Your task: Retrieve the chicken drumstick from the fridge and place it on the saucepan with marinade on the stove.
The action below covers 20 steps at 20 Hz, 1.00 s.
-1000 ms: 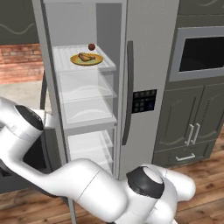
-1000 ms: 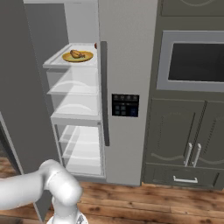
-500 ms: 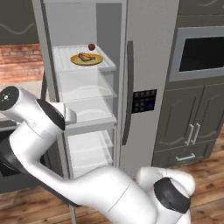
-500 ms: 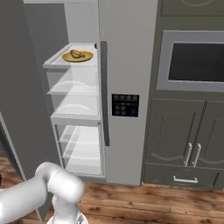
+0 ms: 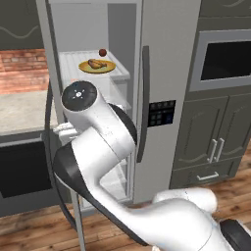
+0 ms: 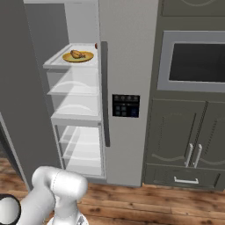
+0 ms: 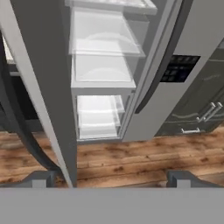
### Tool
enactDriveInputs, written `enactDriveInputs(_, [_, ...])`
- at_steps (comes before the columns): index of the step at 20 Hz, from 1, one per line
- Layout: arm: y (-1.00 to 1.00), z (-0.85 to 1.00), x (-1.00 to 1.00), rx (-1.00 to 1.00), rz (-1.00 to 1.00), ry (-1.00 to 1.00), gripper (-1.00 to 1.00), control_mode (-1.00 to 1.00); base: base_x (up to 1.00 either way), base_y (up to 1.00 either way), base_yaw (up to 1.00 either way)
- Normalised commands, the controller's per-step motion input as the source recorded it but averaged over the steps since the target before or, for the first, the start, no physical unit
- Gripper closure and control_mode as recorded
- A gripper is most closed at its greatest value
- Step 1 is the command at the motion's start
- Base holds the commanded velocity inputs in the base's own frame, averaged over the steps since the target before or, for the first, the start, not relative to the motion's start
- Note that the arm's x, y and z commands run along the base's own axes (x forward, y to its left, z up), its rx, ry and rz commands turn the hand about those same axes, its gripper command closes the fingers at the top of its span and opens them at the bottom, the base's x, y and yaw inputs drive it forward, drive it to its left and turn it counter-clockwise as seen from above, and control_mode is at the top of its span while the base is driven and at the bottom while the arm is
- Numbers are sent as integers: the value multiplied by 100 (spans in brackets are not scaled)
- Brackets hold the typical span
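The fridge (image 5: 166,73) stands with its left door (image 6: 22,88) swung open, showing white shelves. The chicken drumstick (image 5: 97,63) lies on a yellow plate (image 5: 110,67) on the top shelf, and it is also in the right base view as the chicken drumstick (image 6: 77,54). My gripper (image 7: 111,179) is open with nothing between its fingertips (image 7: 41,178). It points from low down at the lower shelves (image 7: 98,116), well below the drumstick. My arm's wrist (image 5: 81,95) covers the middle shelves in the left base view. The saucepan and the stove are out of view.
A small dark red ball (image 5: 102,52) sits behind the plate. The shut right fridge door carries a dark handle (image 5: 144,103) and a control panel (image 6: 125,105). A built-in wall oven (image 5: 225,59) and cabinets (image 6: 189,149) stand to the right. The open door's edge (image 7: 65,131) is near my hand.
My arm has swung up, and its wrist has risen in front of the fridge shelves. The gripper stays open. The drumstick and plate have not moved.
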Motion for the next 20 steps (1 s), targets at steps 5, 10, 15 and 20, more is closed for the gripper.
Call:
enactDriveInputs(5, [-99,39,-44,9,15,0,-100,-100,0,0,0])
enactDriveInputs(10, [-95,11,-28,9,17,0,-100,-100,0,0,0])
enactDriveInputs(15, [-81,13,-6,11,17,0,-100,-100,0,0,0])
enactDriveInputs(20, [-28,37,0,6,5,3,-100,-100,0,0,0])
